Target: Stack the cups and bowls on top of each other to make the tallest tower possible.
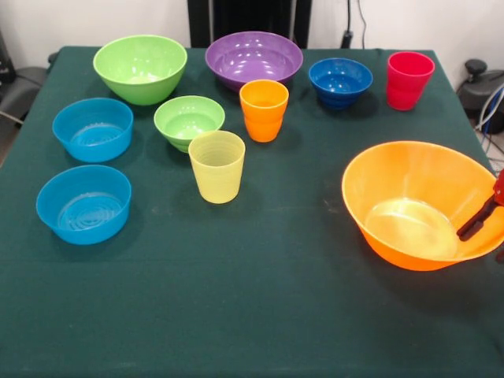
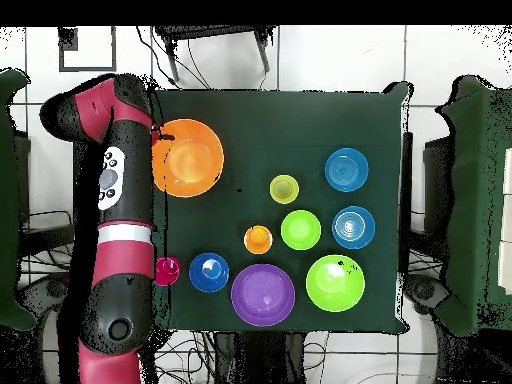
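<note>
The huge orange bowl [image 1: 417, 205] sits tilted at the table's right side; in the overhead view [image 2: 188, 158] it lies beside my arm [image 2: 115, 180]. My gripper [image 1: 472, 228] reaches in from the right edge, open at the bowl's rim, with one black finger [image 1: 476, 221] inside. The orange cup [image 1: 264, 109], yellow cup [image 1: 216, 166] and red cup [image 1: 409, 79] stand upright. The large green [image 1: 140, 68], purple [image 1: 253, 58], dark blue [image 1: 340, 81], small green [image 1: 189, 121] and two light blue bowls [image 1: 93, 128] [image 1: 83, 203] stand apart. Nothing is stacked.
A dark green cloth [image 1: 252, 315] covers the table. Its near edge bears nothing. Chairs and cables stand around the table's edges [image 2: 450, 150].
</note>
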### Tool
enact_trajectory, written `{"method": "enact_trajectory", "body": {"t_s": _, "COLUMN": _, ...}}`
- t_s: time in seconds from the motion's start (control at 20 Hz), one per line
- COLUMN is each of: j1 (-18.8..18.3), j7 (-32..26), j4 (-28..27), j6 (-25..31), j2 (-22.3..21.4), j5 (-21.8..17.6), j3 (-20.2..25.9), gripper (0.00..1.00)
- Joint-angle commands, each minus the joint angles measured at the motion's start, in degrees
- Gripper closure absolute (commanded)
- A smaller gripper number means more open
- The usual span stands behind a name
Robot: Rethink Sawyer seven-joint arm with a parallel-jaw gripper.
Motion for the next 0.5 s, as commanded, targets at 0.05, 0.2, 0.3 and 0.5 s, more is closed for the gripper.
{"method": "enact_trajectory", "body": {"t_s": 0.05, "j1": -1.53, "j7": 6.23, "j4": -1.97, "j6": 5.8, "j2": 1.3, "j5": 3.42, "j3": -1.56, "gripper": 0.0}}
{"method": "enact_trajectory", "body": {"t_s": 0.2, "j1": -1.78, "j7": 5.83, "j4": -2.29, "j6": 6.22, "j2": 1.43, "j5": 4.63, "j3": -3.39, "gripper": 0.0}}
{"method": "enact_trajectory", "body": {"t_s": 0.3, "j1": -1.85, "j7": 6.37, "j4": -2.22, "j6": 6.25, "j2": 1.51, "j5": 5.35, "j3": -5.16, "gripper": 1.0}}
{"method": "enact_trajectory", "body": {"t_s": 0.5, "j1": -2.03, "j7": 9.13, "j4": -2.37, "j6": 9.62, "j2": 1.71, "j5": 7.57, "j3": -7.62, "gripper": 1.0}}
